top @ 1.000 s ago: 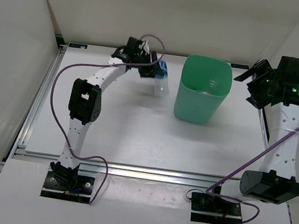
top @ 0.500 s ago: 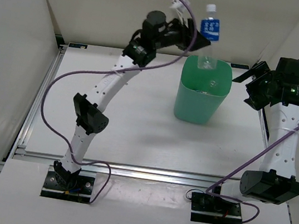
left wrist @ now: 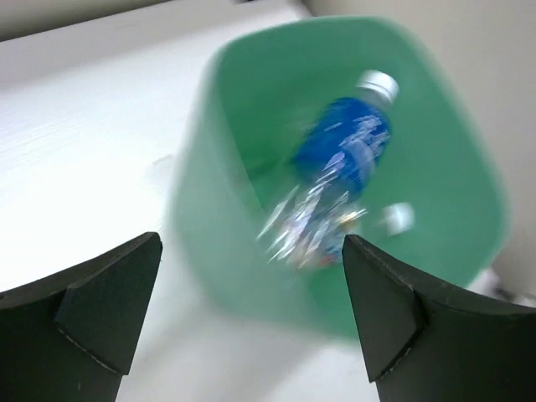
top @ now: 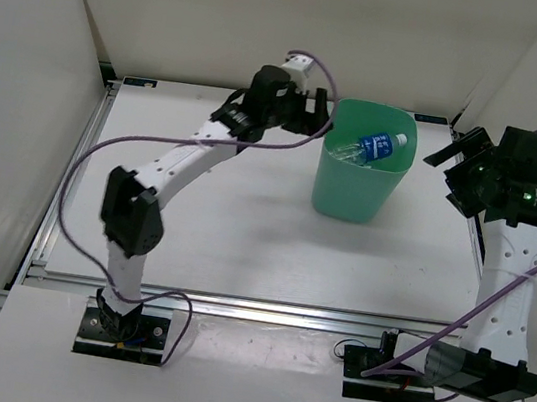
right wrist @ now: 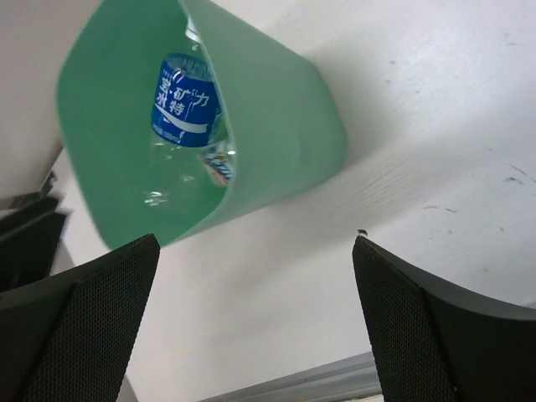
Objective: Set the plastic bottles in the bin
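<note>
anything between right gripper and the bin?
Nothing: only bare table lies between the right gripper and the bin, clearest in the right wrist view.

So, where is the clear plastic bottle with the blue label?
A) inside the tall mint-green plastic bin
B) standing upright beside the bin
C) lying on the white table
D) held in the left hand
A: the clear plastic bottle with the blue label lies tilted between the walls of the tall mint-green plastic bin.
</note>
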Available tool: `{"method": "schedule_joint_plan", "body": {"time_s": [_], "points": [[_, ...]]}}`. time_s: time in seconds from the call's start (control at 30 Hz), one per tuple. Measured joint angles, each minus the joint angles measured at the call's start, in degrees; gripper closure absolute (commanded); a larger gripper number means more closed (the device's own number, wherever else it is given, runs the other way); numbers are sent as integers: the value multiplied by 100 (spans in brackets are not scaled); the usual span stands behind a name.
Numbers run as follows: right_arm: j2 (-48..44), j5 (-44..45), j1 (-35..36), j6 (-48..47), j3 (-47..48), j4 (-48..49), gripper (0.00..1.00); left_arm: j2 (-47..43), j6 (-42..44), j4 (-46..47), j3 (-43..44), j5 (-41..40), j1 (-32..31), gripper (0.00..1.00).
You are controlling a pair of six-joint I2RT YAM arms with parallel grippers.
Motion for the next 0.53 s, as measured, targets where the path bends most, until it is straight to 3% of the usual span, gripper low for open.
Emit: {"method": "schedule_joint_plan", "body": {"time_s": [0.3,0.4,0.53], "points": [[-264,719,-17,173,-931,-160,0,-4804,-109,269,-4527,-3440,59,0],[-461,861,-15,256,-1226,-201,0,-6164,-269,142,-5663,-4385,125,0],[-745,946,-17,310,-1325,-269,0,-7197,-728,-667,-6529,-5423,299,0]]}}
